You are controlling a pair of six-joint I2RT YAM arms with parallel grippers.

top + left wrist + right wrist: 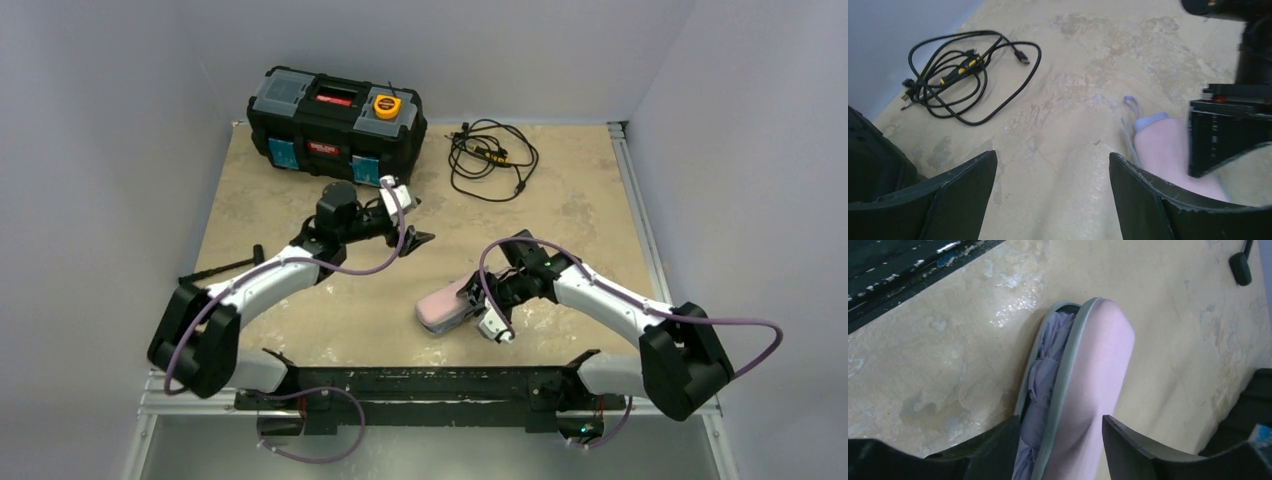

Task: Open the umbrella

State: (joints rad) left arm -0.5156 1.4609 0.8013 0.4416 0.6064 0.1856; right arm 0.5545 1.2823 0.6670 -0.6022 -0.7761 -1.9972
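The umbrella [442,305] is packed in a pinkish oblong capsule that lies on the tan table near the front centre. In the right wrist view the capsule [1095,375] is partly unzipped, with folded lilac fabric [1045,385] showing along its grey edge. My right gripper [1060,417] is open around the capsule's near end, one finger on each side; it also shows in the top view [482,312]. My left gripper [420,240] is open and empty, held above the table to the upper left of the umbrella. In the left wrist view [1053,157] the umbrella's lilac end with its loop [1149,120] lies ahead to the right.
A black toolbox [335,120] stands at the back left. A coiled black cable [490,155] lies at the back centre and shows in the left wrist view [963,70]. A thin black T-handled tool [215,270] lies by the left arm. A black rail [420,385] runs along the front edge.
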